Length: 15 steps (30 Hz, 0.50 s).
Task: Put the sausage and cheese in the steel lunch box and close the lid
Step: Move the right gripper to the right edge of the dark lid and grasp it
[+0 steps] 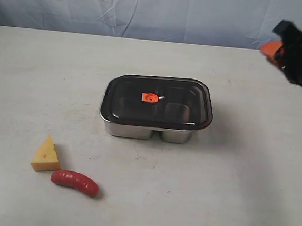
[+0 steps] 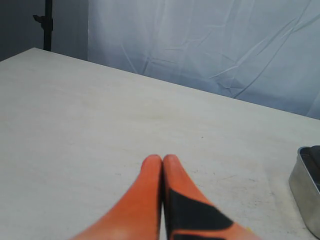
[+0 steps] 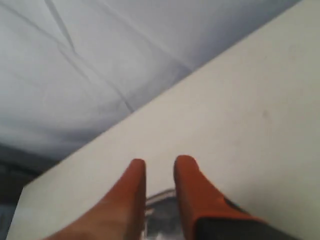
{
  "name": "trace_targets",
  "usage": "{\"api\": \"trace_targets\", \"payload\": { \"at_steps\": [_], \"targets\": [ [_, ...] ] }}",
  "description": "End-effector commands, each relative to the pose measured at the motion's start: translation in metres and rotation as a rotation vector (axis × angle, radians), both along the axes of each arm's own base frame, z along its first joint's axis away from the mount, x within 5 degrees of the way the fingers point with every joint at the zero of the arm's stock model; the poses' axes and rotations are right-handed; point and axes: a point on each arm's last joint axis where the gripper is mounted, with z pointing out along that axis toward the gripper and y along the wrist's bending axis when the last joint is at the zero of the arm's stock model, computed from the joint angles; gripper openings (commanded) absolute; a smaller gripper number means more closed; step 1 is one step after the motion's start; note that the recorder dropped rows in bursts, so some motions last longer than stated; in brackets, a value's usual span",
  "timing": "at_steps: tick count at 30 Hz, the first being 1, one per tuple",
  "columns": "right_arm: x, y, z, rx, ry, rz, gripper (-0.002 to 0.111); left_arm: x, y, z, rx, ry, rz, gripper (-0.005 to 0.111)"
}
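The steel lunch box (image 1: 131, 130) stands mid-table with the dark see-through lid (image 1: 184, 100) lying on it, its orange valve (image 1: 150, 97) at the centre. The yellow cheese (image 1: 46, 155) and the red sausage (image 1: 74, 182) lie side by side on the table at the front left. My right gripper (image 1: 272, 49) hovers high at the back right, away from the box. Its orange fingers stand apart with nothing between them (image 3: 160, 165), and a corner of the box (image 3: 160, 200) shows below the gap. My left gripper (image 2: 162, 159) is shut on nothing above bare table, with the box's edge (image 2: 304, 190) off to one side.
A wrinkled pale blue cloth backdrop (image 1: 149, 10) hangs behind the table's far edge. A dark stand (image 2: 47, 25) rises beyond the table in the left wrist view. The white tabletop (image 1: 228, 194) stretches around the box.
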Motion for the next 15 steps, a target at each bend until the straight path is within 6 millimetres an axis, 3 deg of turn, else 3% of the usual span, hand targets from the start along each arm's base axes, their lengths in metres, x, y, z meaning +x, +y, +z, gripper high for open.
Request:
{"api": "trace_targets", "payload": {
  "at_steps": [1,8,15],
  "targets": [
    [0.019,0.024,-0.044,0.084,0.153,0.247,0.054,0.0,0.0,0.001,-0.017,-0.017,0.002,0.0],
    [0.032,0.035,-0.095,0.203,0.304,0.317,0.057,0.0,0.0,0.001,-0.017,-0.017,0.002,0.0],
    [0.028,0.037,-0.114,0.196,0.364,0.36,0.057,0.0,0.0,0.001,-0.017,-0.017,0.002,0.0]
  ]
}}
